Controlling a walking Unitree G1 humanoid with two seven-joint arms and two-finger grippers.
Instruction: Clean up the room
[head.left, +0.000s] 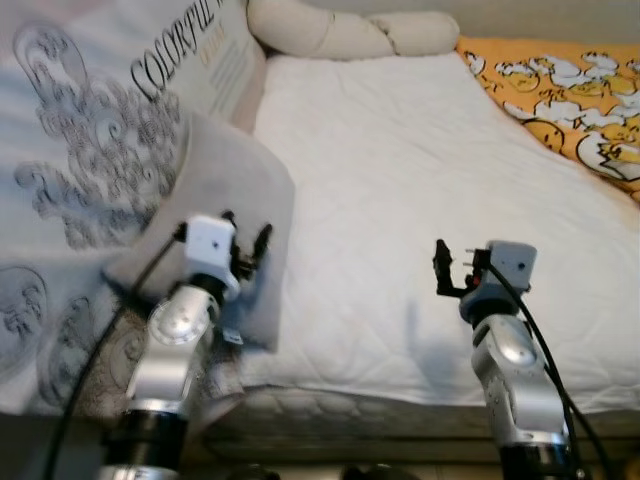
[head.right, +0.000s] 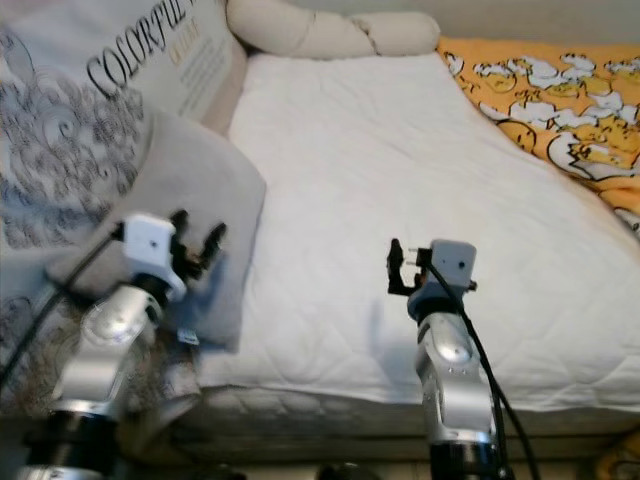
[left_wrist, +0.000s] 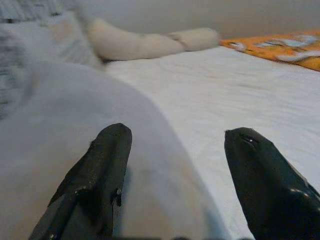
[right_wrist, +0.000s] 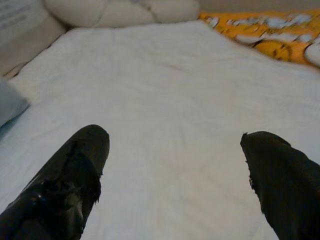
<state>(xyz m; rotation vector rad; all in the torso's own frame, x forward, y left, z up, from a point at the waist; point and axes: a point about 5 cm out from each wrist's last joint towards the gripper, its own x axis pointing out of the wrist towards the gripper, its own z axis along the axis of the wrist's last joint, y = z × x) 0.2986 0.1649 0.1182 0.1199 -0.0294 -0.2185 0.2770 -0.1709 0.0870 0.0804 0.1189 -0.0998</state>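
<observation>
A bed with a white quilted mattress cover (head.left: 400, 200) lies before me. A grey pillow (head.left: 225, 190) rests at its near left corner, partly over a grey patterned duvet (head.left: 90, 130) printed with black letters. My left gripper (head.left: 247, 240) is open just above the pillow's near end, and the pillow's surface (left_wrist: 75, 150) lies between its fingers (left_wrist: 102, 170). My right gripper (head.left: 440, 265) is open over the bare white cover near the front edge, with nothing between its fingers (right_wrist: 75, 175).
A long beige bolster (head.left: 350, 30) lies along the head of the bed. An orange blanket (head.left: 560, 90) with white cartoon figures covers the far right side. The mattress front edge (head.left: 400, 405) runs just below the grippers.
</observation>
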